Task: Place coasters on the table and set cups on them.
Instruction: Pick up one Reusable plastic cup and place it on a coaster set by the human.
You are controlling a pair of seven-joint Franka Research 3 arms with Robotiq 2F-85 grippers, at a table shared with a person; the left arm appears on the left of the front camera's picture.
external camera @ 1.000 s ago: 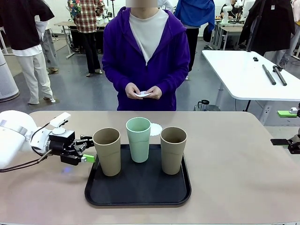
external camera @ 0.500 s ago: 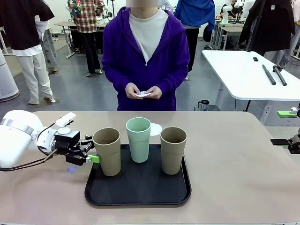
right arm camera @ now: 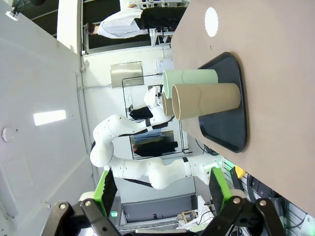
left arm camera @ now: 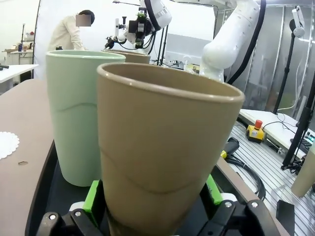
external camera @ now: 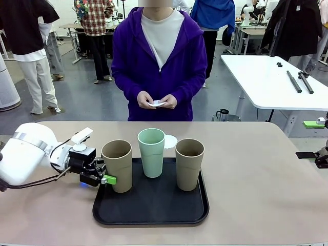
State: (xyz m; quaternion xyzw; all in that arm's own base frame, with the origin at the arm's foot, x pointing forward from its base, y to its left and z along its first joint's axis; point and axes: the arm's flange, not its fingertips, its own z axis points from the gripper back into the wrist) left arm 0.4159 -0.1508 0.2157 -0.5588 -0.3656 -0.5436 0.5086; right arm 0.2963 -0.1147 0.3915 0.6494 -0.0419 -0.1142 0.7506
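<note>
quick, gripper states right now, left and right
Left gripper: open, fingers on either side of the tan cup, not closed on it.
Right gripper: open, holding nothing.

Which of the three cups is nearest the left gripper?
The tan-brown cup at the left end of the tray; the left gripper straddles its lower part.

Left jaws now astride left tan cup (external camera: pixel 117 165).

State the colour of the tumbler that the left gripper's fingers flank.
Tan-brown matte handleless tumbler, between the left gripper's green pads; left wrist view shows it best.
</note>
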